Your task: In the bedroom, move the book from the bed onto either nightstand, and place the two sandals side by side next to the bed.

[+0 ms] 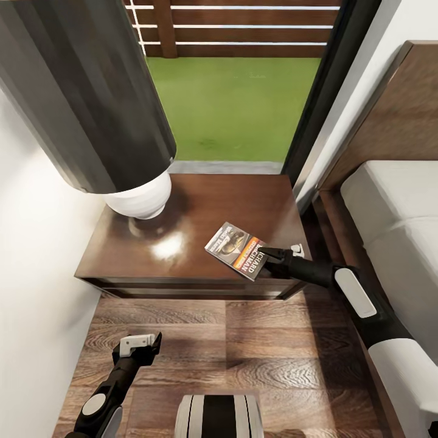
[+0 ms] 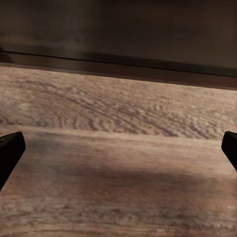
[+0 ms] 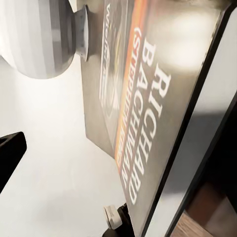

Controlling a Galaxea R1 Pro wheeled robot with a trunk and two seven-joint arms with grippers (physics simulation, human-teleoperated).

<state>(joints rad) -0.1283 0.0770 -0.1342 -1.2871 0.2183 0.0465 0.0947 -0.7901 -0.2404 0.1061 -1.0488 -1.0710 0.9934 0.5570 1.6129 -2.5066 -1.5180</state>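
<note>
From the head view, your right end effector (image 1: pixel 267 255) has its fingers clamped on the near right edge of the book (image 1: pixel 234 249), which sits over the front right part of the nightstand (image 1: pixel 182 243). The book looks low over the top, but you cannot tell from here whether it is resting on the wood or just above it. The lamp (image 1: pixel 137 198), white base under a dark shade, stands at the back left of this surface, well apart from the book, so you have room. The bed (image 1: pixel 389 201) lies to the right, with its headboard beyond. Your left end effector (image 1: pixel 139 347) hangs low over the floor (image 1: pixel 255 340) in front of the nightstand, holding nothing.

In the left wrist view, the two dark fingertips (image 2: pixel 10 150) stand wide apart at the picture's edges, with floor planks and the dark base of the nightstand between and beyond them.

In the right wrist view, the book (image 3: pixel 148 108) lies close across the lens, its orange band and white lettering plain, and the lamp's white base (image 3: pixel 39 39) behind it. A finger (image 3: pixel 10 148) shows at one side.

To finish this step well, ease the book down until its cover lies flat, keep it inboard of the front edge, then part the fingers and draw back level so you do not drag it off.
</note>
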